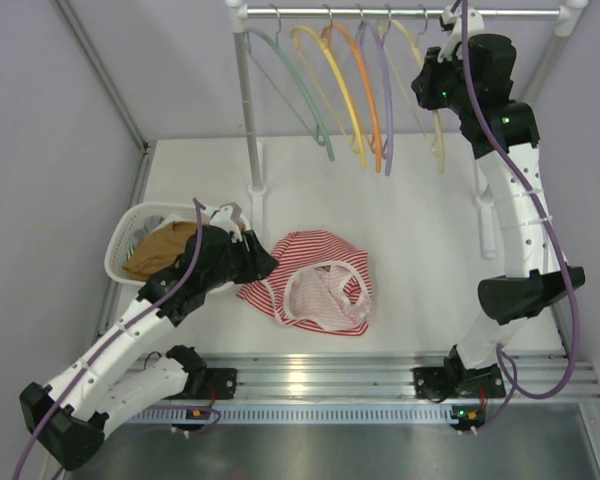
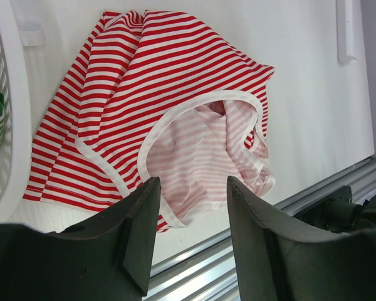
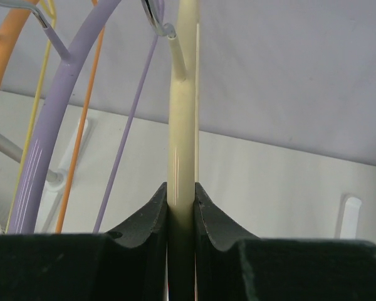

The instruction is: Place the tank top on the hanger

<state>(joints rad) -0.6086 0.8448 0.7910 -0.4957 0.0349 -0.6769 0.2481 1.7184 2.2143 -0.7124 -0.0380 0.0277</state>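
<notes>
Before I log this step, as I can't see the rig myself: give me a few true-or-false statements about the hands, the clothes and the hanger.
1. The right hand is shut on the hanger. True.
2. The tank top is on the hanger. False: it lies crumpled on the table.
3. The left hand is open and holds nothing. True.
4. The basket is empty. False: a tan garment lies in it.
5. The left hand is over the basket. False: it hangs above the tank top's near edge.
</notes>
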